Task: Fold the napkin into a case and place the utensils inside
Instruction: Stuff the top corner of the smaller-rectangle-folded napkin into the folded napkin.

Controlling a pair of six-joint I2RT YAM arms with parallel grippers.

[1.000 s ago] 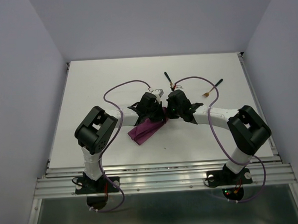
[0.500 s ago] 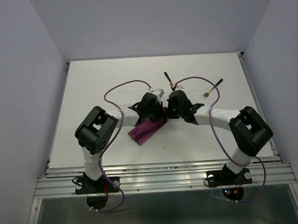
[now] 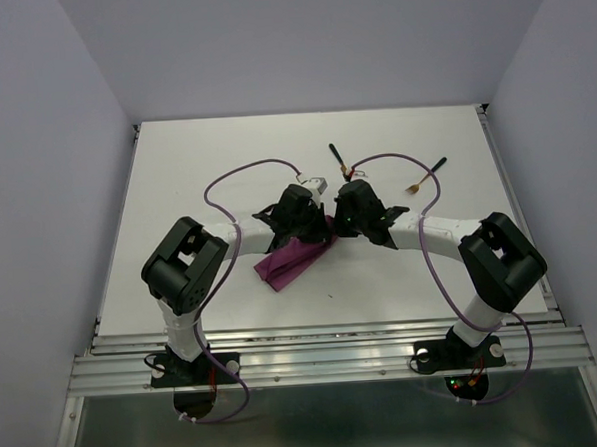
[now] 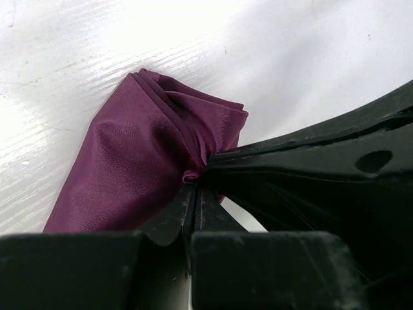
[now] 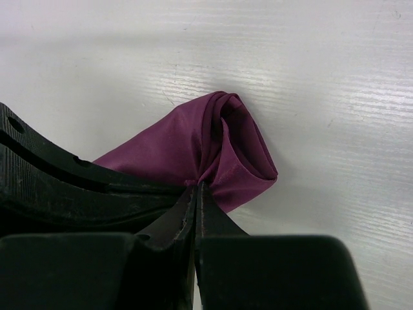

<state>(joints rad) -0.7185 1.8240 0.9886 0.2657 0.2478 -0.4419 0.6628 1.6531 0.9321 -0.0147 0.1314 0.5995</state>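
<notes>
- The napkin (image 3: 293, 262) lies bunched near the middle of the counter (image 3: 195, 159), with its loose end trailing toward us and to the left
- At its far end our left fingers (image 4: 169, 223) are pressed together, pinching a gathered fold of the cloth
- Just beside them our right fingers (image 5: 216, 226) pinch the rolled corner just as tightly
- To fold well, we judge both pinches should travel together, with the cloth taut and low so the edges meet squarely
- The utensils (image 3: 339, 162) lie farther back, well apart from the cloth

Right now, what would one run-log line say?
stage: folding | left gripper: shut on napkin | right gripper: shut on napkin | utensils: loose on table
</notes>
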